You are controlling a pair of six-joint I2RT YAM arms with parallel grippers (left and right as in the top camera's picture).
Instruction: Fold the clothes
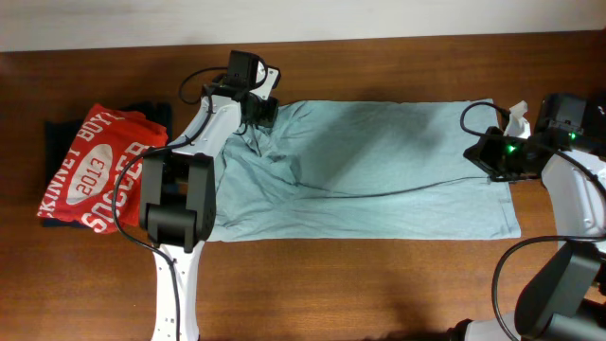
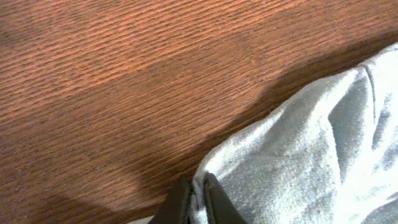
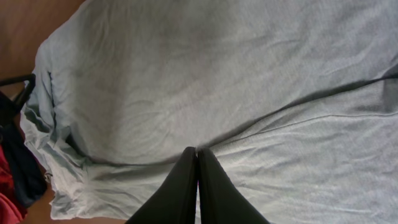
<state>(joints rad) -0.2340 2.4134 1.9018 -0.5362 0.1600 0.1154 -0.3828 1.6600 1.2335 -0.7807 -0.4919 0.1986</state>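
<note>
The clothes (image 1: 379, 161), a plain pale grey-blue t-shirt, lie spread across the middle of the table with a long crease running left to right. At the shirt's far left corner my left gripper (image 1: 261, 112) is down on the cloth. In the left wrist view this gripper (image 2: 198, 190) is shut, with the shirt's edge (image 2: 311, 155) pinched between its fingers. My right gripper (image 1: 485, 156) is at the shirt's right edge. In the right wrist view its fingers (image 3: 197, 152) are pressed together with no fabric held at their tips.
A red t-shirt with white lettering (image 1: 95, 170) lies on a black garment (image 1: 151, 112) at the table's left end, close to the left arm's base (image 1: 175, 204). Bare wood (image 2: 124, 74) runs along the far side of the shirt.
</note>
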